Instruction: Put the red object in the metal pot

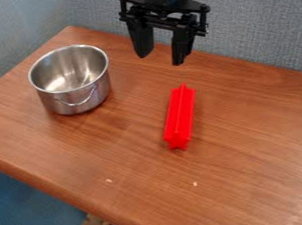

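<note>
The stick (179, 116) is bright red. At ten o'clock from it, the pot (70, 79) is shiny silver steel. The table (241, 176) is reddish-brown wood grain. At twelve o'clock, the fingers (179, 49) are black. The wall (25, 21) is grey-blue.

Wooden table (63, 143) seen from above at an angle, blue-grey wall behind. Small shiny metal pot (70, 78) standing upright and empty near the left side. Red ridged stick (179, 115) lying flat near the table's middle, well apart from the pot. Black gripper (163, 50) hanging above the stick, pointing down, jaws spread, holding nothing.
</note>
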Robot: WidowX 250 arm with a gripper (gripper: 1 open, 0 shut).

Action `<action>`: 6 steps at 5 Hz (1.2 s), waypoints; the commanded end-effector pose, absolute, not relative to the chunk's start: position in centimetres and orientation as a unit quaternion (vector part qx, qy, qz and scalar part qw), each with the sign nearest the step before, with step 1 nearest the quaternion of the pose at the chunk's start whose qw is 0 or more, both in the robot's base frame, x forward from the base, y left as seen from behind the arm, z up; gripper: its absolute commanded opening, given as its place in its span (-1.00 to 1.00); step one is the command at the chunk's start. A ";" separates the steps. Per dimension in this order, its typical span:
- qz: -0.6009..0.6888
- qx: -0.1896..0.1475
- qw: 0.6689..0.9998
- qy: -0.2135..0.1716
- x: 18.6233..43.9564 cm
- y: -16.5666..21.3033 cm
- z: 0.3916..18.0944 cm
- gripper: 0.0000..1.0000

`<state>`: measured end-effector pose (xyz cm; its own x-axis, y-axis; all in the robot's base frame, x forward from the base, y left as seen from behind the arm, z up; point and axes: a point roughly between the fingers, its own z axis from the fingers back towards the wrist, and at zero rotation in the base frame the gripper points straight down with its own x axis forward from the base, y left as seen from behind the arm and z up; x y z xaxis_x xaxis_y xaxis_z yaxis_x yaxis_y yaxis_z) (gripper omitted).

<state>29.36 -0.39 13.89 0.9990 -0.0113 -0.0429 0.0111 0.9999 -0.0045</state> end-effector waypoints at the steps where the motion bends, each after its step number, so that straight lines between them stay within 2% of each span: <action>1: 0.031 -0.010 0.999 0.037 29.2 0.1 12.4 1.00; 2: -0.029 0.003 0.999 0.036 28.1 1.4 10.3 1.00; 3: -0.089 0.013 0.996 0.022 27.6 2.3 9.5 1.00; 5: -0.062 0.015 0.998 0.003 29.5 0.0 9.4 1.00; 6: -0.042 0.020 0.999 0.005 31.6 -0.9 9.4 1.00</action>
